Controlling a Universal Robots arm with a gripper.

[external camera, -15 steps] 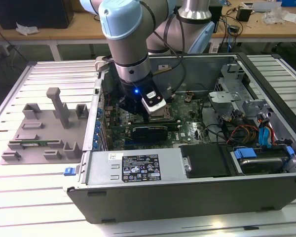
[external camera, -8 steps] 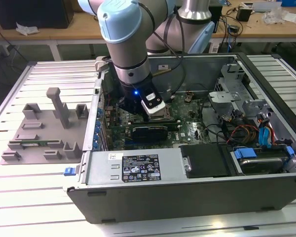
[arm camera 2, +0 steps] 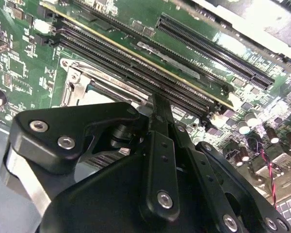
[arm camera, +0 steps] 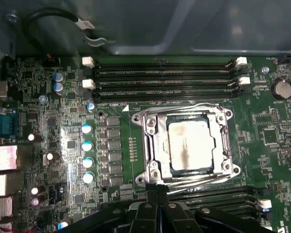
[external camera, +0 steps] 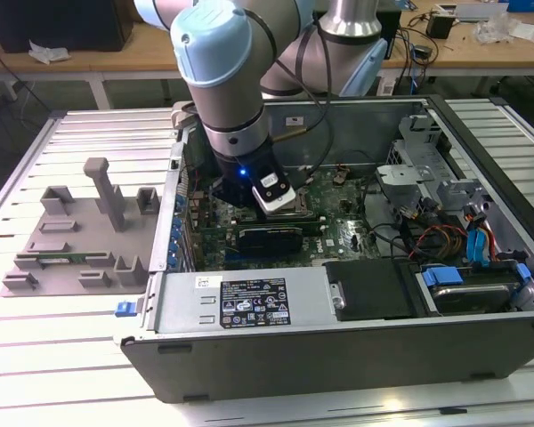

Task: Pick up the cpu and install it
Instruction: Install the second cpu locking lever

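In the exterior view, a grey moulded fixture (external camera: 76,236) with posts and slots lies at the view's left on the slatted white desk (external camera: 36,356). To its right stands the open grey computer case (external camera: 338,338), its green motherboard (external camera: 338,209) exposed. The arm (external camera: 222,80) reaches down into the case from above, its wrist low over the board near a long black card (external camera: 269,238). Further right in the case sit a metal drive cage (external camera: 418,169) and a bundle of coloured cables (external camera: 467,240).

In the first wrist view, rows of capacitors (arm camera: 87,153) stand on the motherboard, then the metal-framed socket (arm camera: 186,145), with black memory slots (arm camera: 165,77) alongside it. The cpu (arm camera: 190,145) lies flat inside the socket, its silvery top showing within the frame. The claw (arm camera: 156,191) hangs just beside the socket's edge, its two fingertips pressed together with nothing between them. In the second wrist view, the claw (arm camera 2: 160,104) likewise points at the board beside the socket frame (arm camera 2: 82,85).
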